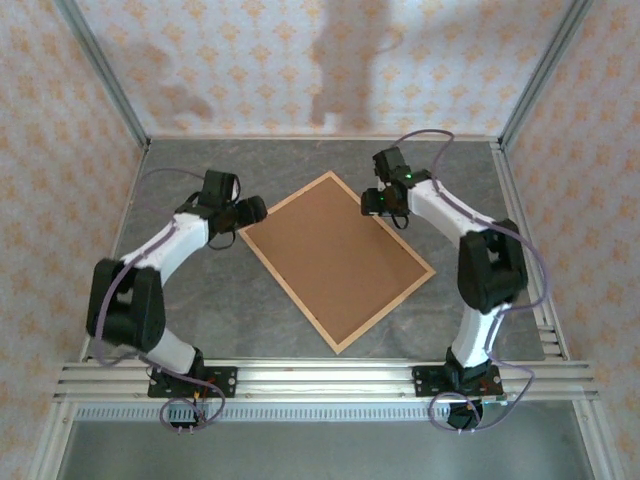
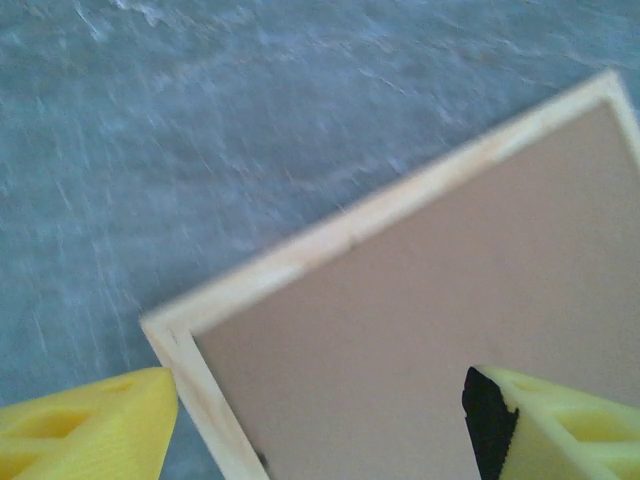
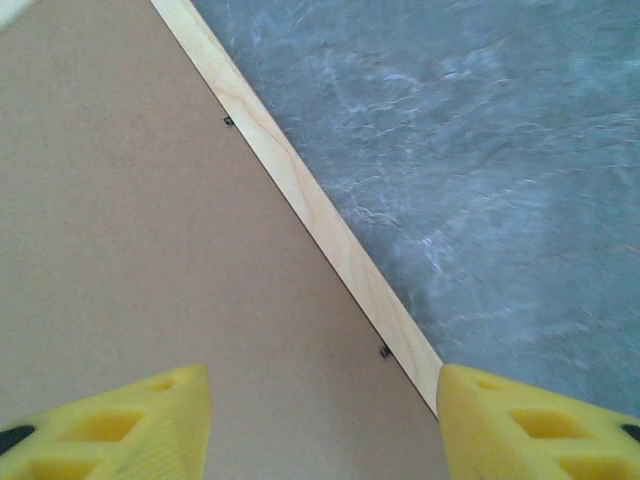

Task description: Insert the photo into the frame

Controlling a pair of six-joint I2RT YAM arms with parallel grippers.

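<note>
the grey marbled desk (image 1: 200, 300) is carrying everything, with patterned walls standing around it. the frame (image 1: 287, 293) is lying flat at the middle of the desk, turned diagonally, so one corner is pointing far, one near, one left and one right. the plain brown backing board (image 1: 335, 260) is sitting inside its thin light wood strips and covering the whole opening.

the left arm (image 1: 150, 270) is reaching from the near left toward the frame's left corner. the right arm (image 1: 480, 260) is bending in from the near right toward the frame's far right side.

the left tool (image 1: 245, 212) is hanging over that left corner. in the left wrist view, the left tool (image 2: 315, 410) is standing wide open with nothing in its grip. one yellow finger (image 2: 90, 430) is lying outside the corner over the desk, and the other is over the brown board.

the right tool (image 1: 385, 205) is hanging over the far right strip. in the right wrist view, the right tool (image 3: 320, 400) is also gaping open and gripping nothing. its fingers (image 3: 520, 420) are straddling the wood strip (image 3: 300, 190), one over the board and one over the desk. whether either tool is touching the frame i cannot tell.

two small dark tabs (image 3: 228, 121) are sitting along the inner edge of that strip.
</note>
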